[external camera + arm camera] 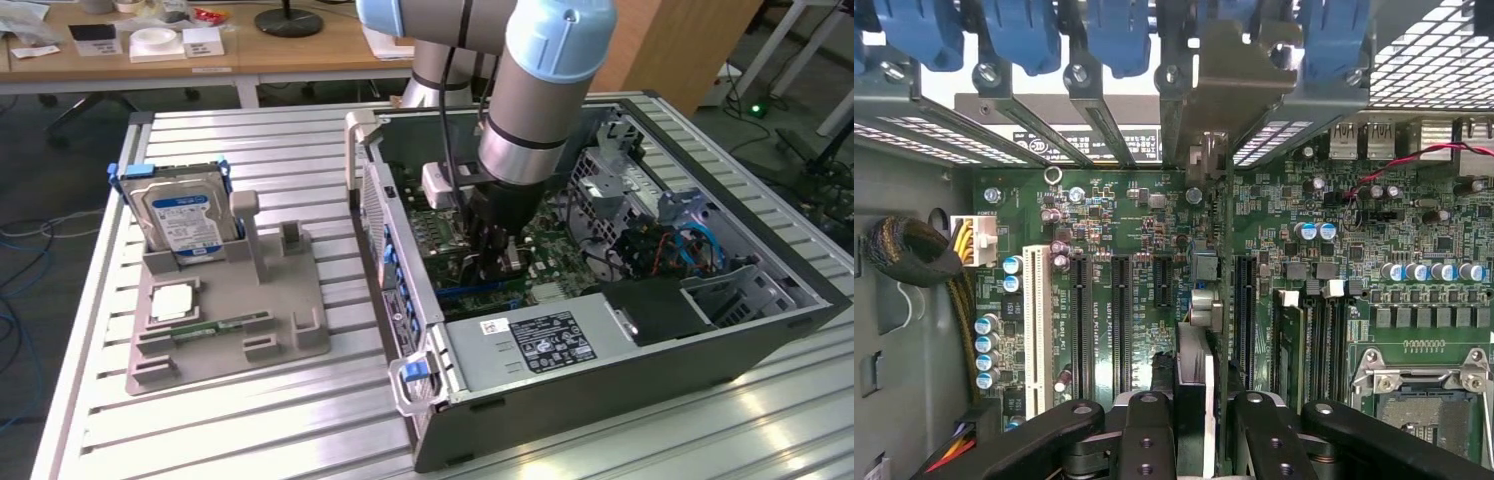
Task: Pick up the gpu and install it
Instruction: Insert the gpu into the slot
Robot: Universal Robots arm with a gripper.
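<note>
The arm reaches down into the open computer case (747, 330), which lies on its side on the slatted metal table (267, 430), and the gripper (491, 252) sits low over the green motherboard (561, 262) near the case's middle. In the wrist view the gripper (1194, 425) has its black fingers (1146, 435) closed part-way on the gpu (1199, 330), which is seen edge-on: a thin card standing upright between the jaws, its silver end bracket (1239, 100) running up to the row of blue slot clips (1119, 35) at the case's rear wall. The card's lower edge is down among the black expansion slots (1122, 320), though whether it is fully seated I cannot tell. A white slot (1037, 330) lies toward nine o'clock of the card in that picture, and the CPU socket (1424, 400) sits toward four o'clock. In the exterior view, a grey fixture tray (227, 320) lies at about nine o'clock from the case, with a silver hard drive (180, 220) with a blue label standing in it and a narrow memory stick (214, 327) lying in a groove.
</note>
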